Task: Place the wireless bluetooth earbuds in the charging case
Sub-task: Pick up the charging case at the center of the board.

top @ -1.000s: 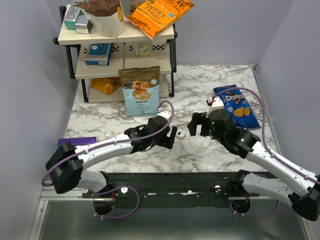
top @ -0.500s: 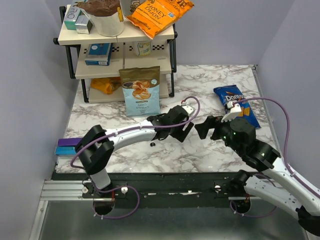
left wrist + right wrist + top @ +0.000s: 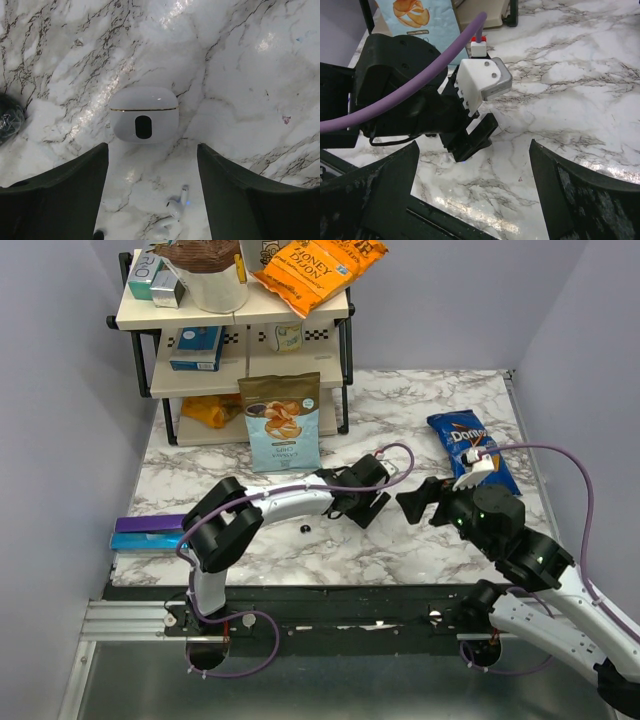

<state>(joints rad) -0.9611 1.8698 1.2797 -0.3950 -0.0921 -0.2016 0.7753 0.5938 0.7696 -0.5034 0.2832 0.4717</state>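
A closed white charging case [image 3: 143, 113] with a dark oval on its front lies on the marble in the left wrist view. Two white stemmed earbuds [image 3: 172, 216] lie side by side just nearer than it, one glowing blue. My left gripper [image 3: 151, 150] is open, hovering above them with a finger [image 3: 65, 185] on each side; from above it [image 3: 372, 504] hides the case. A tiny black bud-like speck [image 3: 303, 529] lies left of it, also at the wrist view's bottom edge [image 3: 98, 234]. My right gripper [image 3: 418, 498] is open and empty, facing the left gripper [image 3: 470, 135].
A blue Doritos bag [image 3: 472, 452] lies at the right rear. A light-blue snack bag [image 3: 281, 422] stands against a shelf rack [image 3: 235, 340] at the back left. A purple flat item [image 3: 150, 532] sits at the left edge. A dark crinkled object [image 3: 7, 117] shows left of the case.
My left arm has stretched forward and right, bringing its gripper over the case and earbuds, and uncovering the black speck. My right gripper has drawn back slightly to the right.
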